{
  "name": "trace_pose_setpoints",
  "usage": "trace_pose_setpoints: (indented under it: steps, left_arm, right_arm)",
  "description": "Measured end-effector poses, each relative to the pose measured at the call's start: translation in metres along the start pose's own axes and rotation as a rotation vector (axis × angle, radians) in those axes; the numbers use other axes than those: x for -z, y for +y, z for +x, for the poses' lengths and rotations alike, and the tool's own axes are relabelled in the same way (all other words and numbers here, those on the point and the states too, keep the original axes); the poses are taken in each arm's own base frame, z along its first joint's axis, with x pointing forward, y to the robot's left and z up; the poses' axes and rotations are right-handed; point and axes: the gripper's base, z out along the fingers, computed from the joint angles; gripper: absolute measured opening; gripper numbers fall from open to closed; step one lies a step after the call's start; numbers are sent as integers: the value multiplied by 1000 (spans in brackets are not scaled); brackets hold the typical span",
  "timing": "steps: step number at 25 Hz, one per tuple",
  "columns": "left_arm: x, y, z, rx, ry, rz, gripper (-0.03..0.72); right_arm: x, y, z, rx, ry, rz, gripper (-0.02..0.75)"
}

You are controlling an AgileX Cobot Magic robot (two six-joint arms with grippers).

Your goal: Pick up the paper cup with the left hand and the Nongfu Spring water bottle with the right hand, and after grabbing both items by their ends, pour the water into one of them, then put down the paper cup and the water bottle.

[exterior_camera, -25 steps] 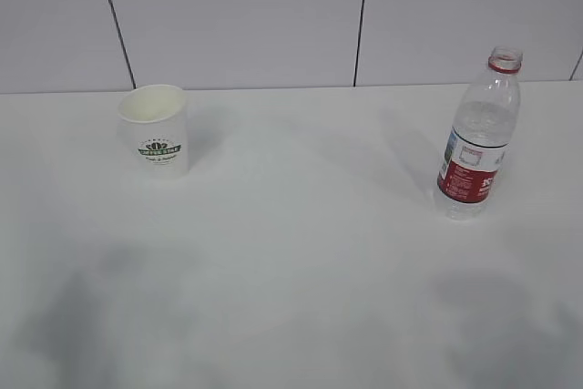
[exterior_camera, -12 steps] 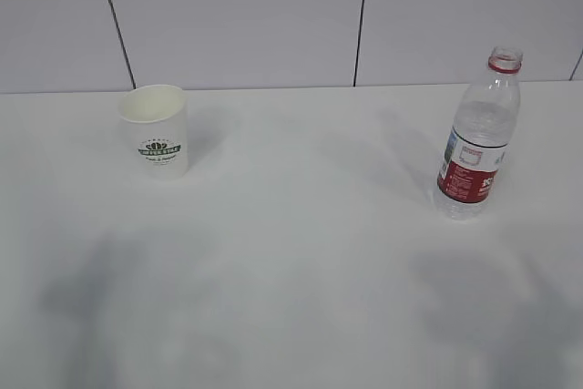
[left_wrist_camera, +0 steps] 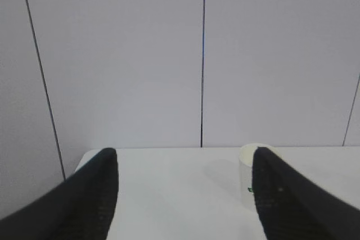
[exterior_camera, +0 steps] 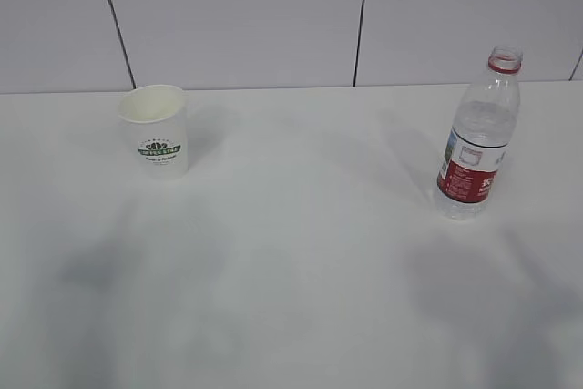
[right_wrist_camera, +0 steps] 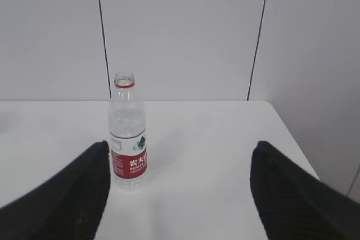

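Note:
The white paper cup [exterior_camera: 155, 130] with its dark green logo stands upright at the back left of the white table. The Nongfu Spring water bottle [exterior_camera: 477, 134], uncapped, with a red neck ring and red-and-white label, stands upright at the back right with water inside. Neither arm shows in the exterior view; only their shadows fall on the near table. In the left wrist view my left gripper [left_wrist_camera: 183, 158] is open and empty, with the cup [left_wrist_camera: 246, 175] far ahead beside its right finger. My right gripper [right_wrist_camera: 179, 153] is open and empty, the bottle [right_wrist_camera: 127, 133] ahead near its left finger.
A white panelled wall [exterior_camera: 237, 15] with dark seams runs behind the table. The table's left corner [left_wrist_camera: 90, 155] shows in the left wrist view and its right edge [right_wrist_camera: 289, 133] in the right wrist view.
The two arm shadows on the near table have crept forward toward the cup and the bottle. Cup and bottle have not moved.

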Motion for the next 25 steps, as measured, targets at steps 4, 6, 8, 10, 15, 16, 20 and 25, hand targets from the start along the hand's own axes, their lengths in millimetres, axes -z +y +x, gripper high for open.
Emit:
trace_pose_setpoints:
  steps: [4,6,8,10,15,16,20,25]
  left_arm:
    - [-7,0,-5,-1,-26,-3,550]
    - [-12,1,-8,-1,-36,-4,550]
    - [-16,1,-11,0,-54,-5,550]
    - [-21,1,-14,0,-65,-6,550]
    - [-35,1,-19,0,-73,-10,550]
    - [-38,2,-20,0,-81,-10,550]
    - [-49,2,-23,1,-93,-13,550]
    - [-62,3,-27,2,-108,-15,550]
  right_arm:
    - [-8,0,-7,2,-19,1,585]
    - [-13,-1,-10,2,-21,1,585]
    - [-17,-1,-13,2,-24,1,585]
    - [-22,-1,-16,2,-25,1,586]
    - [-35,-1,-24,3,-46,2,586]
    - [-38,-2,-26,3,-50,2,586]
    - [-49,-2,-31,3,-54,2,585]
    - [-63,-2,-36,3,-57,2,585]
